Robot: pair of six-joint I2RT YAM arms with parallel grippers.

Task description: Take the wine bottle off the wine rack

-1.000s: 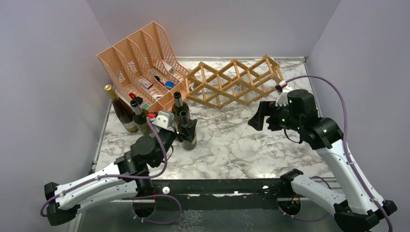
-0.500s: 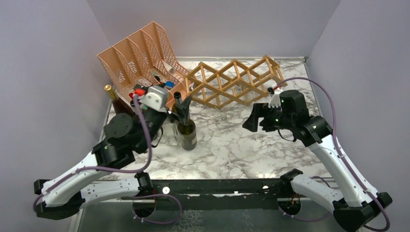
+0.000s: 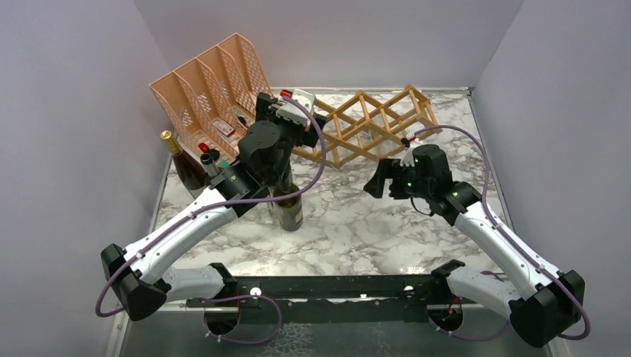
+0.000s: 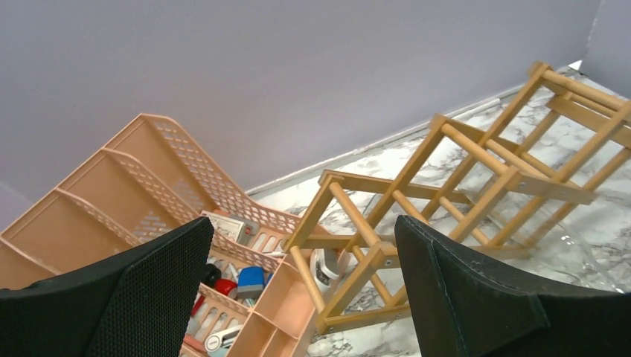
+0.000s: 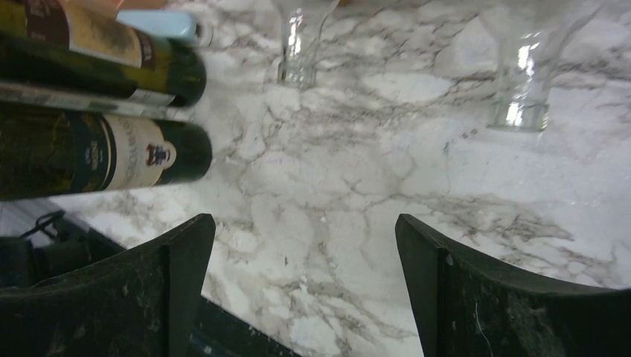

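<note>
Marble table point(image 3: 372, 230): rack point(image 3: 372, 126), organiser point(image 3: 201, 93), bottles point(image 3: 286, 212).

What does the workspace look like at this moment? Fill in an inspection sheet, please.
Surface: white and grey marble-patterned table.
Job's things: tan wooden wine rack lying at the back; clear bottle necks show in the right wrist view.
Clutter: pink mesh file organiser holding small items; several dark wine bottles standing at the left.
Grippers: left end effector open, raised over the rack's left end; right end effector open above bare table; neither holds anything.
Cables: purple cable looped along each arm.
Surroundings: plain grey walls on three sides.
</note>
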